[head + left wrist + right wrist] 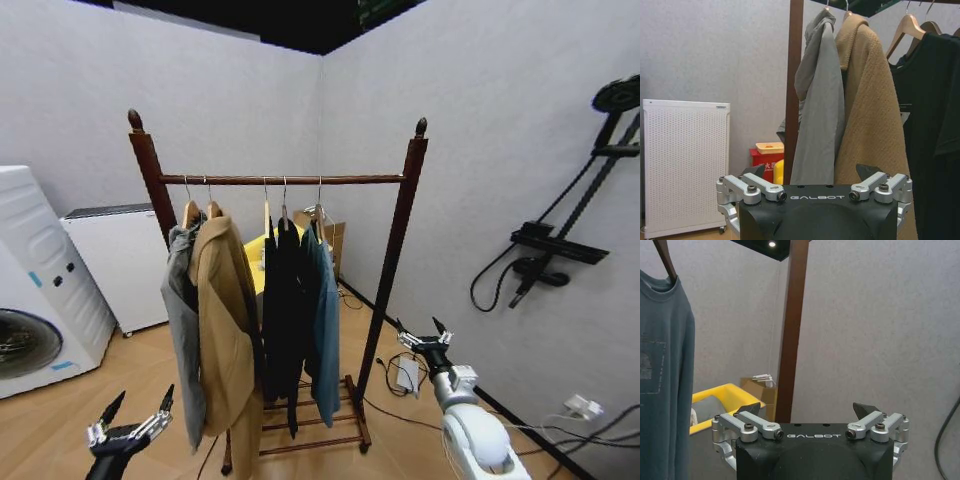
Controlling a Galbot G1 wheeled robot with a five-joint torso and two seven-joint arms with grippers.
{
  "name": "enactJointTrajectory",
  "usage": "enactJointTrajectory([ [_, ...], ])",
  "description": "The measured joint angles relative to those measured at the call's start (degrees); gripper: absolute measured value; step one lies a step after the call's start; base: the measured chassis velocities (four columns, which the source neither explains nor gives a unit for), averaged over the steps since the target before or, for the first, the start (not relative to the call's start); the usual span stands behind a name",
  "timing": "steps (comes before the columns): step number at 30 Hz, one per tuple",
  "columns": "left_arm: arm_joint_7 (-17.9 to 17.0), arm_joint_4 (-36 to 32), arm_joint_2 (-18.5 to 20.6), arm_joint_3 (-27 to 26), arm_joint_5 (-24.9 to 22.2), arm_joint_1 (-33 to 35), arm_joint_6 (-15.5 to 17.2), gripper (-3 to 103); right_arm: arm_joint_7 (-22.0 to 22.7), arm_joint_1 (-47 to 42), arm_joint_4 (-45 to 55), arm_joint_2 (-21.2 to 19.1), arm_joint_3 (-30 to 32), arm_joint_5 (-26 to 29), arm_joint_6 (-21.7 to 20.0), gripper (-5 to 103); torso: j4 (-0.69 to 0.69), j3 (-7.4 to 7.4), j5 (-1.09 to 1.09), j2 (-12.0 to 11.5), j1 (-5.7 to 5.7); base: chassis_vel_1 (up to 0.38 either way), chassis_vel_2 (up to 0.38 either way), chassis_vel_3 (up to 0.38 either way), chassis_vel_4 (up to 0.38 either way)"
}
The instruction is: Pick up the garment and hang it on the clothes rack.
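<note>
On the top bar of the tall reddish-brown wooden clothes rack hung the long teal cloth garment (rightmost, beside a black coat). Left gripper sat low beside the rack, fingers spread, empty. Right gripper hovered by the right post, likewise released.

Clothes rack bar crowded — free near right post.
</note>
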Motion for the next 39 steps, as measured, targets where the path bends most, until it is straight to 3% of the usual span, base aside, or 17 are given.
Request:
enactJointTrajectory([
  [33,0.0,0.0,0.0,0.0,0.0,-0.01,0.0,100,0.25,-1.86,1.92,-0.16,1.26,-0.08,1.1,100,-0.03,0.0,-0.01,0.01,0.0,-0.061,-0.146,-0.142,-0.068],
  [39,0.0,0.0,0.0,0.0,0.0,0.0,0.0,100,0.25,-1.94,1.91,-0.08,1.21,-0.15,1.24,100,0.03,0.0,0.0,0.01,-0.01,0.009,-0.094,-0.093,0.008],
])
